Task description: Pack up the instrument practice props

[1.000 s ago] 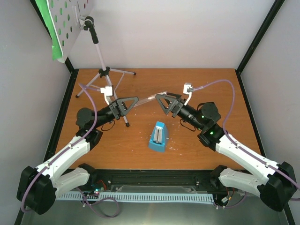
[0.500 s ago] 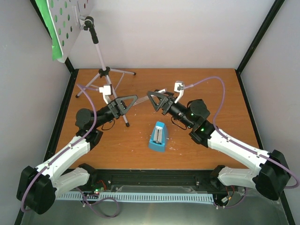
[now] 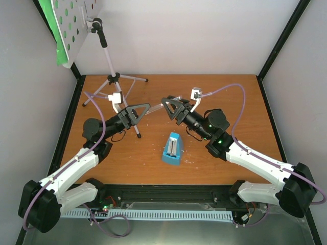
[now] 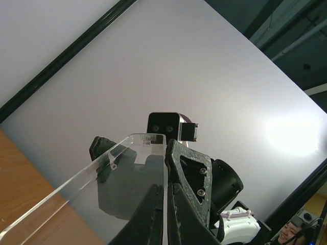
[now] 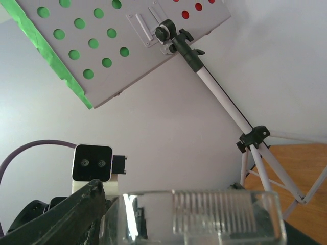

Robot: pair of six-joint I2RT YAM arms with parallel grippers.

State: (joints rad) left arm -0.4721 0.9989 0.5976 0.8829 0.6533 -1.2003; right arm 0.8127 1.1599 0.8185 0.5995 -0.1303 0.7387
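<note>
The silver tripod music stand [image 3: 106,50] stands at the back left, its grey perforated tray [image 3: 76,23] carrying a green page [image 3: 52,23]. In the right wrist view the tray [image 5: 117,46] shows green and red pages through its holes. The blue pyramid metronome [image 3: 172,148] stands mid-table. My left gripper [image 3: 147,108] and right gripper [image 3: 166,102] meet above the table, both on a clear plastic case [image 3: 157,106]. In the left wrist view my left gripper [image 4: 164,186] pinches the case's wall [image 4: 102,189]. The right fingers [image 4: 190,171] straddle its far end.
The tripod's legs [image 3: 127,79] spread over the back-left corner of the wooden table [image 3: 230,102]. Grey walls and black frame posts close in the left, back and right sides. The case [image 5: 204,214] fills the bottom of the right wrist view.
My right arm has swung left toward the left gripper, closing its fingers on the end of the clear case. The left arm, stand and metronome have not moved.
</note>
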